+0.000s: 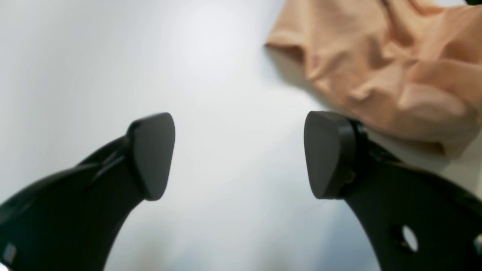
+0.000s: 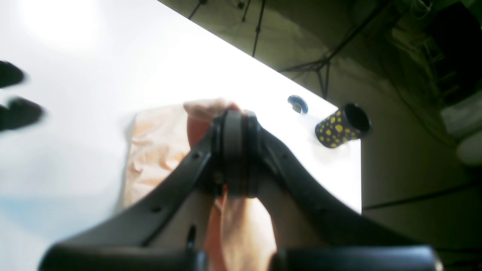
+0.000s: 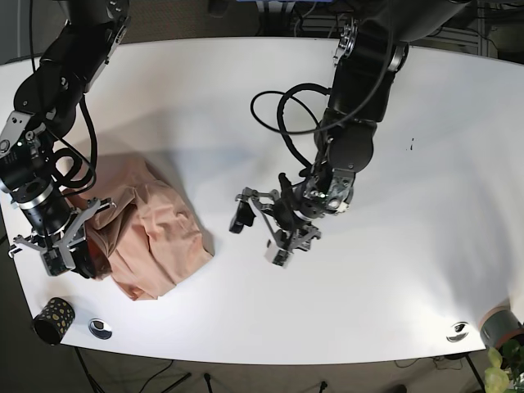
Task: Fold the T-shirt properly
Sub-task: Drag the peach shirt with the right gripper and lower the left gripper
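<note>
In the left wrist view, the left gripper [image 1: 239,154] was wide open, its fingers [image 1: 152,156] holding nothing above the bare white surface [image 1: 113,56]; the T-shirt [image 1: 391,64] lay crumpled just beyond the right-hand finger, apart from it. In the right wrist view, the right gripper [image 2: 235,154] was closed, with peach cloth pinched between the fingers and hanging toward the camera; the rest of the T-shirt [image 2: 158,150] lay on the surface behind. This view also showed a spotted cup [image 2: 340,126] and a small disc [image 2: 297,104] near the surface edge, and the left gripper as a blurred dark shape at far left. In the base view, the T-shirt [image 3: 151,233] was a bunched heap at the left side of the surface [image 3: 409,311], with the right gripper [image 3: 65,250] at its edge and the left gripper [image 3: 262,229] near it, over bare surface. Only this view showed both arms and the whole garment at once. Judged from these views, no fold had been made; the garment was not yet spread flat, so spreading and all folds remained.
</note>
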